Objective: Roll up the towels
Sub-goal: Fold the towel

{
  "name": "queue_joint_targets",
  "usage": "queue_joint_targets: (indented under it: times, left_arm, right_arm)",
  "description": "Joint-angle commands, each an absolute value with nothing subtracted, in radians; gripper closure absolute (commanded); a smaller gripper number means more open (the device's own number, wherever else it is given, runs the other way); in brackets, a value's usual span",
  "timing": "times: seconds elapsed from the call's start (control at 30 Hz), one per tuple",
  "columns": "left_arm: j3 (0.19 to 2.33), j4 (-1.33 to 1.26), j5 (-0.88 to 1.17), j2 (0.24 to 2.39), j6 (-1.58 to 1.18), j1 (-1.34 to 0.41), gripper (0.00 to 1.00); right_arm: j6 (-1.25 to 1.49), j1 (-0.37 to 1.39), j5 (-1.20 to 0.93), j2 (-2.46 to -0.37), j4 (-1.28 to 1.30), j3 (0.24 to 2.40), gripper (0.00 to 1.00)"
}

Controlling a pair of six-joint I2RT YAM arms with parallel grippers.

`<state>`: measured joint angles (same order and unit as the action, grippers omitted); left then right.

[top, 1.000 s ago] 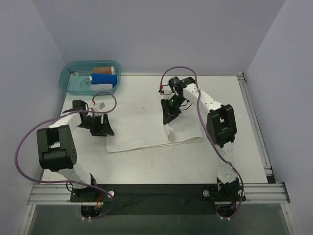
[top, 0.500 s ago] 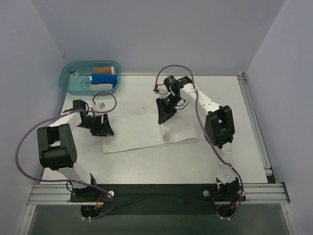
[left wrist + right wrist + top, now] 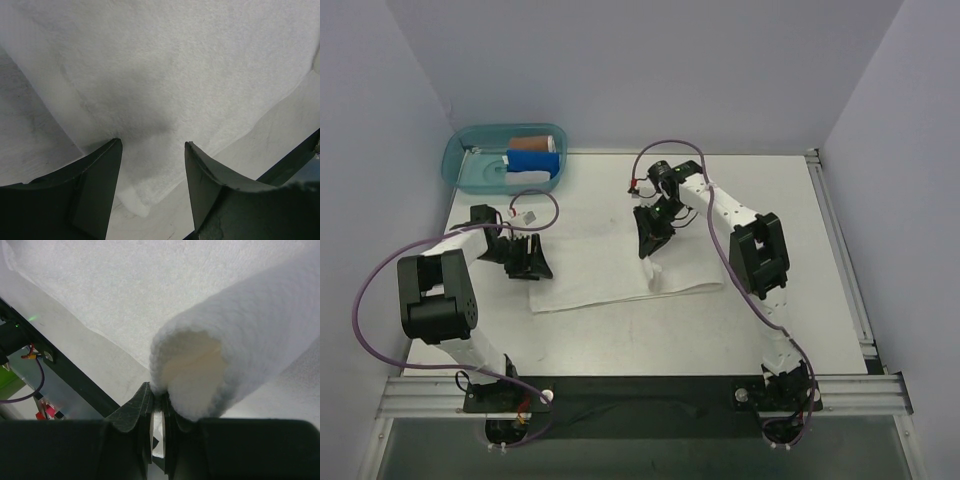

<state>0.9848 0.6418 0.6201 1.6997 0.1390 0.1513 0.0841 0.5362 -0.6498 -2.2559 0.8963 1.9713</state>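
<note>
Two arms: both reached over a single white towel [image 3: 600, 270] on the table [image 3: 800, 200].
Towel position: it lay across the centre of the table, from the left gripper to well past the right one, with its long side running left to right.
Towel condition: most of the cloth lay flat. One part was lifted and curled over into a loose tube, whose open end faced the right wrist camera.
Right gripper [image 3: 647, 252]: the fingers were pressed together, pinching the towel's edge at the mouth of the curl. The curled cloth bulged just to the right of the fingertips in the wrist view.
Left gripper [image 3: 528, 265]: the jaws were spread apart at the towel's left end. Between them, only the flat terry surface and its near corner showed below. Whether the fingertips touched the cloth could not be told.
Bin [image 3: 460, 165]: a teal tub stood at the far left corner of the table, well apart from the white towel.
Bin contents: a rolled brown towel [image 3: 532, 143] lay on the far side, with a blue towel [image 3: 532, 160] just beside it on the near side.
</note>
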Motion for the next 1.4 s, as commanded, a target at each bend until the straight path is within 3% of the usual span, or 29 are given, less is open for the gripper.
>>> queue_joint_targets:
  times: [0.0, 0.1, 0.13, 0.27, 0.4, 0.63, 1.0, 1.1, 1.23, 1.37]
  left_arm:
    - [1.029, 0.653, 0.621, 1.706, 0.149, 0.146, 0.37]
    - [1.029, 0.657, 0.63, 1.698, 0.159, 0.146, 0.34]
    - [1.028, 0.657, 0.641, 1.691, 0.163, 0.147, 0.33]
    - [1.025, 0.658, 0.644, 1.677, 0.172, 0.147, 0.33]
    - [1.022, 0.66, 0.663, 1.654, 0.178, 0.155, 0.33]
    - [1.02, 0.65, 0.669, 1.588, 0.189, 0.153, 0.34]
    - [1.049, 0.669, 0.6, 1.683, 0.206, 0.132, 0.46]
    - [1.063, 0.672, 0.612, 1.694, 0.204, 0.12, 0.51]
    - [1.069, 0.661, 0.601, 1.674, 0.187, 0.089, 0.51]
    - [1.069, 0.647, 0.568, 1.677, 0.163, 0.078, 0.47]
  right_arm:
    - [0.095, 0.554, -0.693, -2.261, 0.939, 2.009, 1.0]
    - [0.084, 0.557, -0.739, -2.25, 0.942, 2.019, 0.84]
    - [0.074, 0.557, -0.755, -2.228, 0.945, 2.025, 0.74]
    - [0.031, 0.548, -0.788, -2.143, 0.95, 2.048, 0.58]
    - [0.008, 0.496, -0.793, -2.089, 0.95, 2.052, 0.58]
    - [-0.041, 0.325, -0.762, -2.196, 0.946, 2.048, 0.72]
    - [-0.106, 0.278, -0.672, -2.303, 0.914, 1.944, 0.77]
    - [-0.092, 0.281, -0.68, -2.264, 0.91, 1.928, 0.76]
    - [-0.026, 0.323, -0.646, -2.185, 0.894, 1.933, 0.68]
    - [0.032, 0.438, -0.484, -2.106, 0.882, 1.931, 0.57]
